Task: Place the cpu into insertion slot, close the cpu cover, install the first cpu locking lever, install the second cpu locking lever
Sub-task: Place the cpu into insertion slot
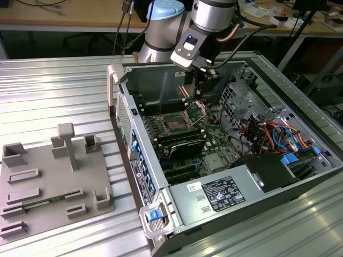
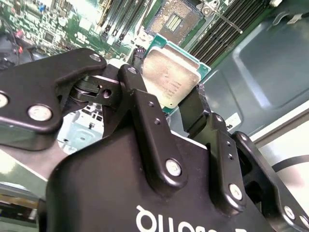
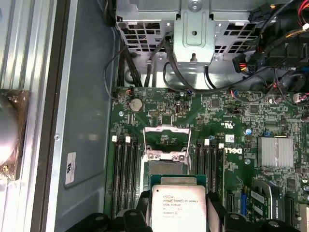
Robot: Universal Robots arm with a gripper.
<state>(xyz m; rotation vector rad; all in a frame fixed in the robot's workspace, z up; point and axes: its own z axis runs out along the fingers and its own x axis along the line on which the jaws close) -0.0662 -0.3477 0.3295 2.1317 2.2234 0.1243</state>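
The cpu (image 3: pixel 178 210) shows a matt silver metal top (the tool (image 2: pixel 164 87) is smooth, glossy black).

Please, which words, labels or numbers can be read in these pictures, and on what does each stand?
cpu, held by the gripper: fine print, too small.
gripper body: white letters, cut off.
power supply label: too small.
case wall sticker: too small.
circuit board: white brand logo; rest too small.
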